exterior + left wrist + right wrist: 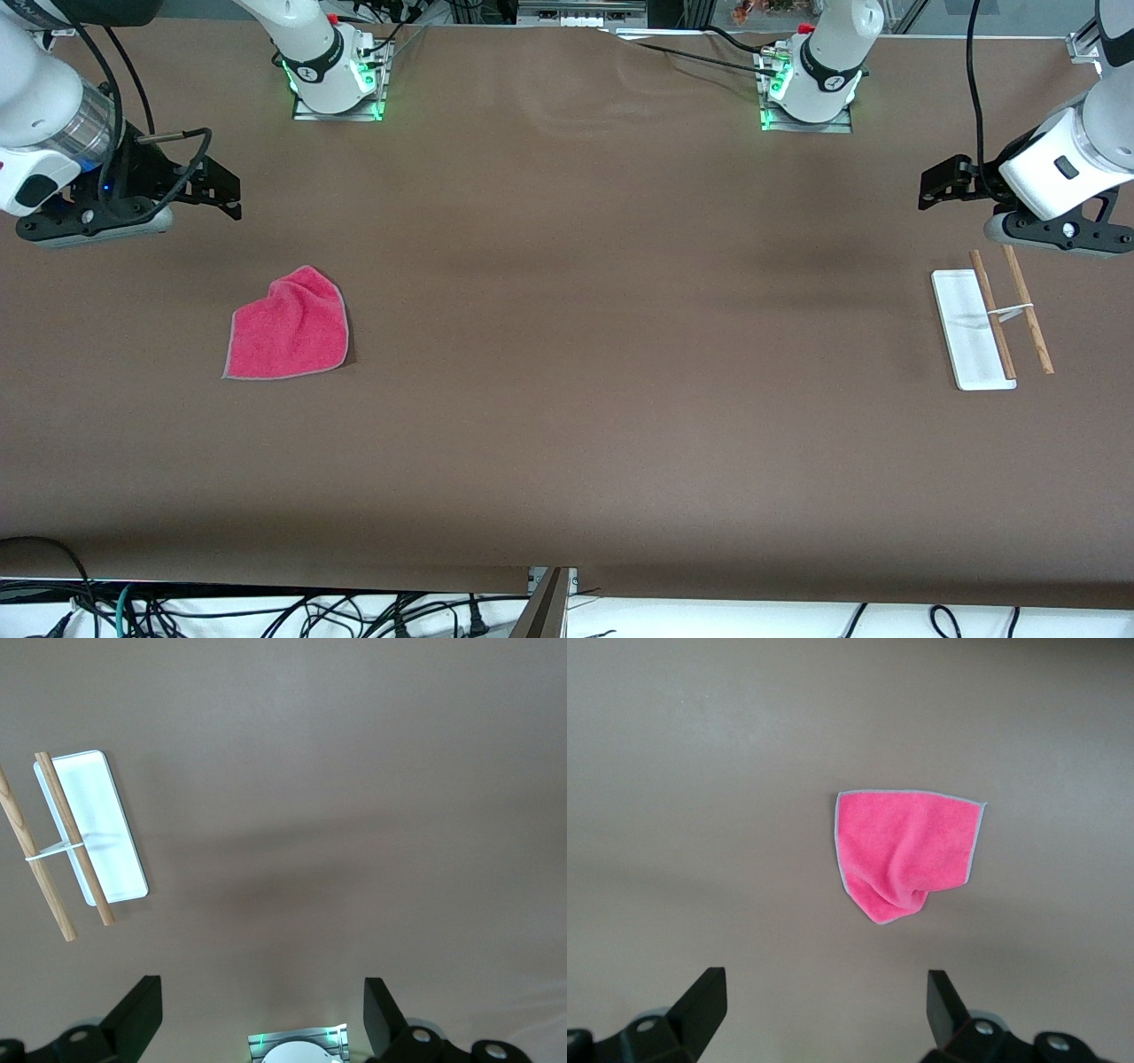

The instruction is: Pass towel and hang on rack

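The towel [288, 326] lies rumpled on the brown worktop [567, 354] toward the right arm's end, one corner folded over itself. The right gripper [217, 188] hangs in the air by that end, jaws spread wide and empty, with the towel showing below in its wrist view. At the left arm's end the rack [990, 321] sits on its white base, and the left gripper [941, 182] hovers near it, released, holding nothing. Risks from here, as I judge it: a pinch on that folded corner may catch only one layer and let the cloth slip during the handover, and a careless descent could nudge the light rack. The rods look raised on a connector, though that is hard to tell. Cables trail below the worktop's near edge.
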Controlling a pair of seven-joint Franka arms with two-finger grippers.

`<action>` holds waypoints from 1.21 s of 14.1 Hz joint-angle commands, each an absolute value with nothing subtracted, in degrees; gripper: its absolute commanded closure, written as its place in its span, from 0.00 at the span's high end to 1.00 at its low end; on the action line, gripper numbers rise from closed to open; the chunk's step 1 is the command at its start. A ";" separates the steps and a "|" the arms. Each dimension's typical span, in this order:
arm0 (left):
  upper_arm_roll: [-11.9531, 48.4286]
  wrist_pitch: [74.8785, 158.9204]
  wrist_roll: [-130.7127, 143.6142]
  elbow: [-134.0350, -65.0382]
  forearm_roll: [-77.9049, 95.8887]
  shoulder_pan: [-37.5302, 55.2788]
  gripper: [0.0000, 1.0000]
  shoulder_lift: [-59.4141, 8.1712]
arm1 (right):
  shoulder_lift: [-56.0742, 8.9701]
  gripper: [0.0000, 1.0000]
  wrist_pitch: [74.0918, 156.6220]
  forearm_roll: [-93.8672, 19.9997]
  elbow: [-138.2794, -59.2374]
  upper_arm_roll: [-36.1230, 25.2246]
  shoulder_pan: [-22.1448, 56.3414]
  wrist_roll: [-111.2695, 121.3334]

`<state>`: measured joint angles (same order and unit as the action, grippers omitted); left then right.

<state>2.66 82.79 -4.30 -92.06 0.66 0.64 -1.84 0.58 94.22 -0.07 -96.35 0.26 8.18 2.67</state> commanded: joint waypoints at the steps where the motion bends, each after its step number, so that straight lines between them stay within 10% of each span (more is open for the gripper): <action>1: 2.72 81.56 -5.27 -90.35 0.44 0.70 1.00 -2.55 | -0.09 1.00 90.98 0.79 -94.48 0.88 7.73 1.68; 17: 2.64 81.74 -5.54 -90.26 0.26 0.70 1.00 -2.64 | -0.18 1.00 90.79 1.58 -94.39 0.88 7.73 2.55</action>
<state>2.66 82.79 -4.30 -92.04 0.64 0.64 -1.87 0.50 92.30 0.65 -96.30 0.26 8.18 2.58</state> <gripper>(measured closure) 0.000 0.000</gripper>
